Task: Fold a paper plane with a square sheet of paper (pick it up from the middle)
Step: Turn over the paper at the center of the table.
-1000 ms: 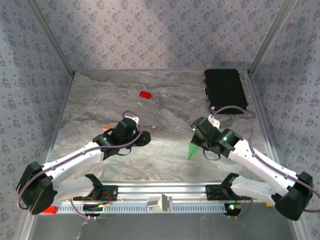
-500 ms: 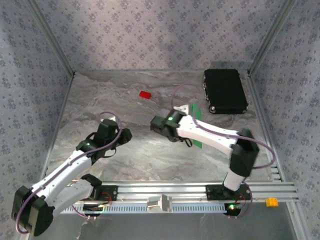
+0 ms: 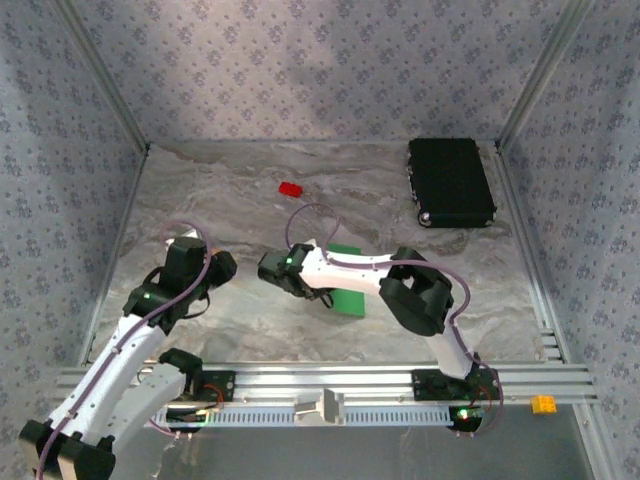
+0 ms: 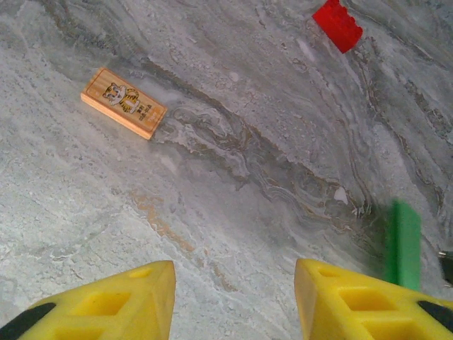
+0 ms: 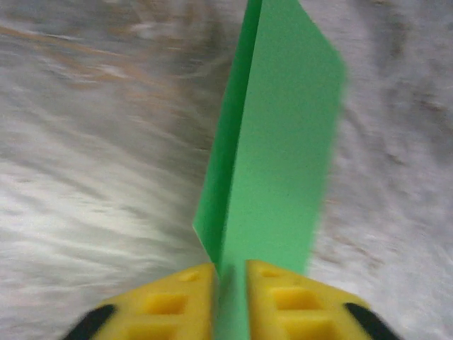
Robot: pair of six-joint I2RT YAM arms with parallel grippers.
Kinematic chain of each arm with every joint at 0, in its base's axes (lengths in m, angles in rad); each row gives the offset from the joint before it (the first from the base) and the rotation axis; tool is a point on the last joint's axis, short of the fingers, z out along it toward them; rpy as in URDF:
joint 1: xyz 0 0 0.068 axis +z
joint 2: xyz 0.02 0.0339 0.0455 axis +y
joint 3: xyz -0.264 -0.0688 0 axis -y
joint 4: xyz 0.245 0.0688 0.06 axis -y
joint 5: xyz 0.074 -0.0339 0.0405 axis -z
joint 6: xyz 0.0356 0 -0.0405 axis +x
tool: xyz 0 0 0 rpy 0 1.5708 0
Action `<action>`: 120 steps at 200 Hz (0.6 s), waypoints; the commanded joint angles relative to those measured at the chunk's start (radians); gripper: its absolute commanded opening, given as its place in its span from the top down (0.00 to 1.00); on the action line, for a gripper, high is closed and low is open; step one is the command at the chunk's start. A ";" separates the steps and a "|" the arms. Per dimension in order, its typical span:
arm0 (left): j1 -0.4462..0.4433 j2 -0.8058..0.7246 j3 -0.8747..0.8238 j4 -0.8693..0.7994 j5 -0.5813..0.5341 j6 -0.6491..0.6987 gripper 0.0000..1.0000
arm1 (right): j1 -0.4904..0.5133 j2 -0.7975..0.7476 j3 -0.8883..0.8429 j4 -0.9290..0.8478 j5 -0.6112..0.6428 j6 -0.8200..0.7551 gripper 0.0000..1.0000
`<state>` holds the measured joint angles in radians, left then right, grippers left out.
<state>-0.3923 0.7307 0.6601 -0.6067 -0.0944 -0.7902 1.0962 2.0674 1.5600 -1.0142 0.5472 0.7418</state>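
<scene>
The right claw [image 5: 230, 282] is narrow. Its two yellow fingers [image 5: 163, 301] sit close together, and the green paper [image 5: 283, 142] goes down into the thin gap between them. I cannot tell if the fingers press on the paper or just sit next to it. The paper is folded. A sharp line runs up it, with a thin flap on the left of the line and a big flap on the right. This view is a bit blurry.

The left claw [image 4: 232, 276] is wide, and nothing is between its fingers. It hangs over the bare grey desk [image 4: 233, 177]. In the left wrist view, a small wooden block [image 4: 124, 103] with a tiger picture lies flat on the desk, off to the upper left. A small red block [image 4: 337, 25] lies at the top right. A strip of the green paper shows at the right edge.

From above, the green paper is near the middle of the desk, a little to the right. The right arm [image 3: 350, 268] bends across it, so part of the paper is hidden. The red block is farther back, apart from the paper. A black case [image 3: 450, 182] lies flat in the far right corner, well apart from the paper. The left arm [image 3: 115, 345] is on the left side, apart from the paper too.
</scene>
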 commanded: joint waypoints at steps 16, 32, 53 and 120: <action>0.009 0.003 -0.048 0.088 0.144 -0.011 0.50 | -0.065 -0.246 -0.145 0.252 -0.260 -0.090 0.59; 0.007 0.047 -0.088 0.207 0.251 -0.043 0.51 | -0.123 -0.399 -0.299 0.373 -0.344 -0.068 0.55; -0.011 0.166 -0.087 0.307 0.361 -0.054 0.55 | -0.250 -0.570 -0.553 0.575 -0.494 -0.008 0.63; -0.194 0.513 -0.004 0.497 0.451 -0.100 0.62 | -0.530 -0.717 -0.944 0.978 -0.868 0.099 0.92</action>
<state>-0.5537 1.1740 0.6170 -0.2604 0.2825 -0.8425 0.6128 1.3441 0.6518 -0.2234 -0.1360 0.7906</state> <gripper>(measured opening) 0.383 0.114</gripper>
